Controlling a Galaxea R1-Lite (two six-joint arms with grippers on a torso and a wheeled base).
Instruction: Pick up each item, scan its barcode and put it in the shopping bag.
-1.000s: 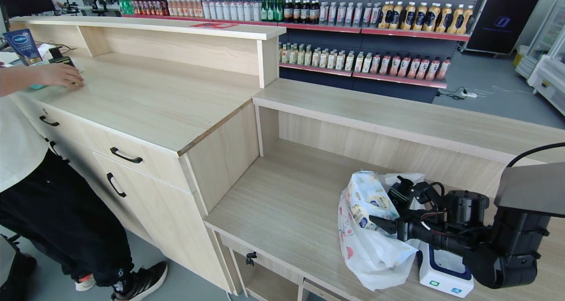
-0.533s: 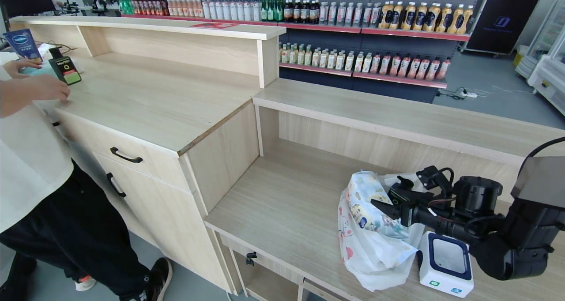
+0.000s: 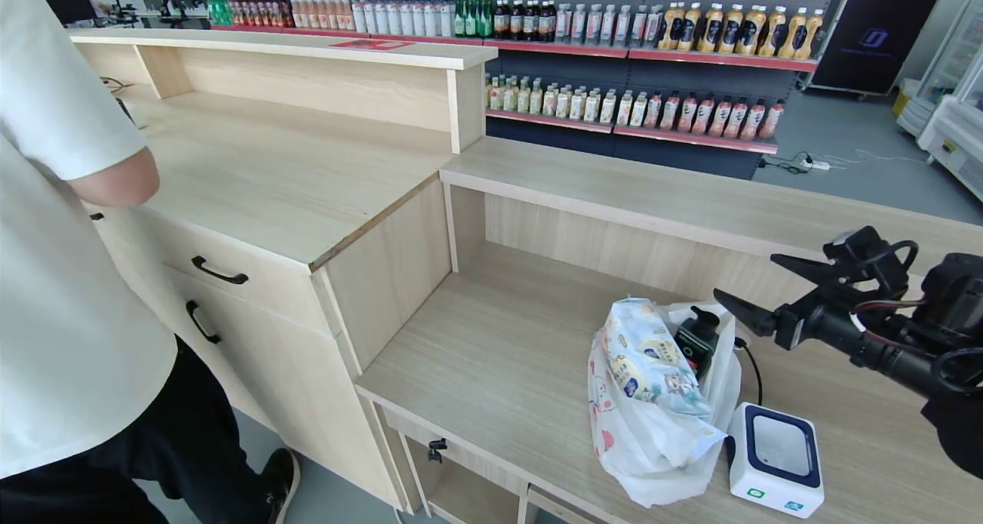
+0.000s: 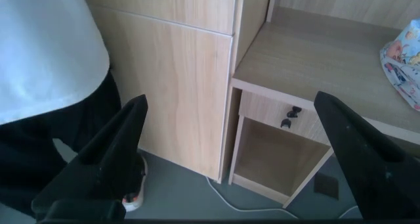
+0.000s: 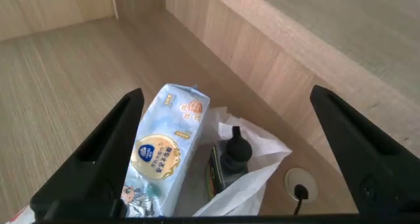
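A white shopping bag [image 3: 653, 439] lies on the lower counter [image 3: 499, 347]. In it are a pale blue tissue pack [image 3: 641, 347] and a dark pump bottle [image 3: 695, 339], standing side by side. The right wrist view looks down on the tissue pack [image 5: 167, 142], the bottle [image 5: 230, 155] and the bag [image 5: 252, 184]. My right gripper [image 3: 743, 276] hangs open and empty above and to the right of the bag, also seen at gripper [image 5: 226, 91]. A white and blue scanner [image 3: 776, 459] stands right of the bag. My left gripper [image 4: 230, 98] is open and empty, held high in front of the counter.
A taller counter with drawers [image 3: 253, 178] adjoins on the left, with a raised ledge [image 3: 691, 201] behind the lower counter. Drink shelves [image 3: 630, 71] stand farther back. A cable runs from the scanner to a hole in the counter [image 5: 296, 180]. An open cubby [image 4: 275, 155] lies under the lower counter.
My right gripper has drawn up and to the right, away from the bag's mouth. The dark pump bottle stays in the bag. The scanner is now uncovered.
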